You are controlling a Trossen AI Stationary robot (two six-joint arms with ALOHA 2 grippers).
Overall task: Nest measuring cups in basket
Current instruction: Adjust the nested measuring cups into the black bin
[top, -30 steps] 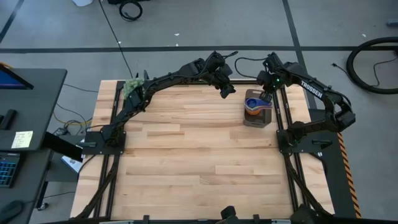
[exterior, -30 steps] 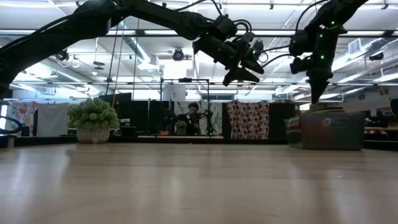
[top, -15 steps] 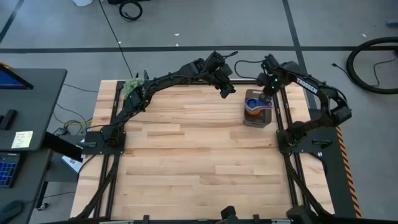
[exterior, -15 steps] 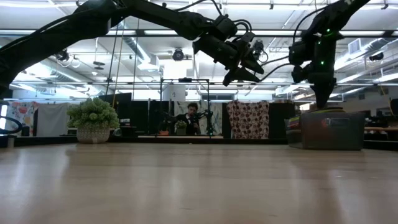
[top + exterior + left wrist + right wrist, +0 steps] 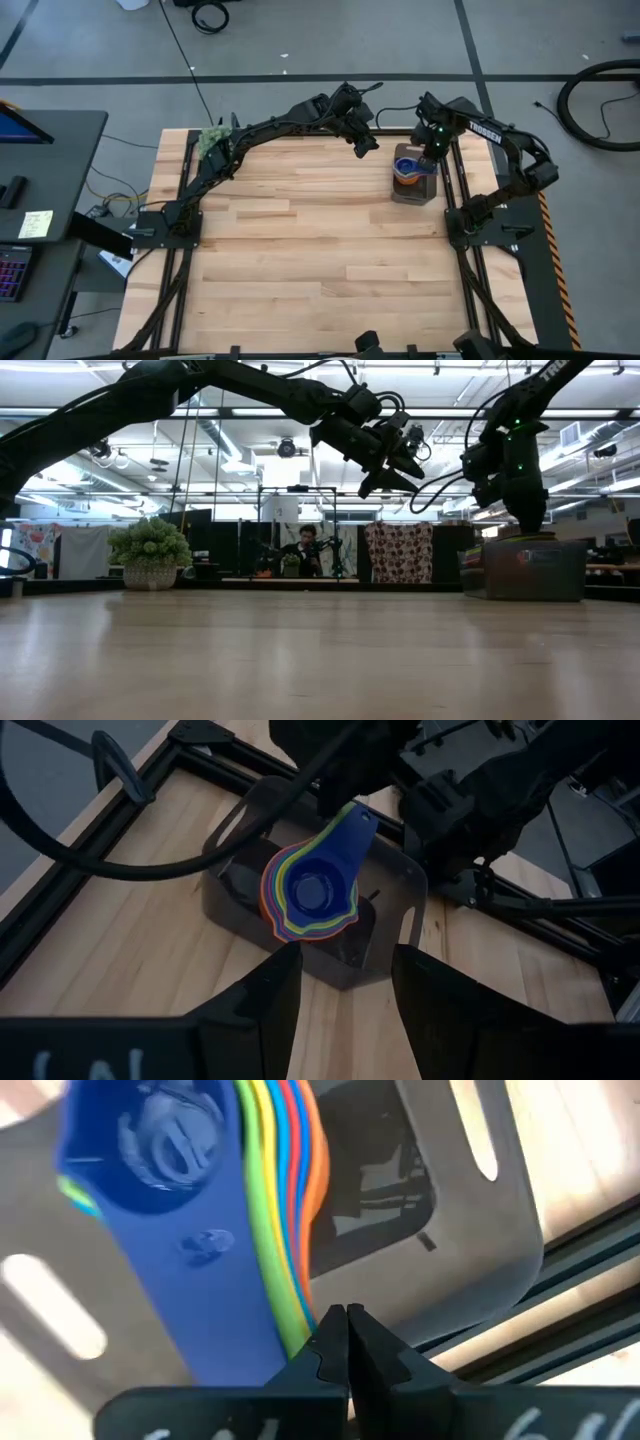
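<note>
So the measuring cups (image 5: 318, 888) are all stacked one inside the other, dark blue one on top, with rims of green, yellow, light blue, red and orange peeking out around it; the whole stack sits in the basket (image 5: 395, 892), which is over at the far right part of the wooden table (image 5: 300, 250), right next to the right arm's black frame rail; the handles fan out together toward one long side wall of the basket, and in the right wrist view you can see them layered edge on. The right gripper (image 5: 346, 1323) is down low over the basket at the handle end of the stack, its fingers pinched fully together with nothing between them; the tips sit just beside the handles, though whether they actually touch I can't tell. The left gripper (image 5: 364, 146) hangs up in the air just to the left of the basket, well above the table, fingers (image 5: 260, 1005) partly apart and holding nothing, pointed down at the cups; in the low view a fuzzy green plant ball (image 5: 149, 544) in a pot sits over on the left.
</note>
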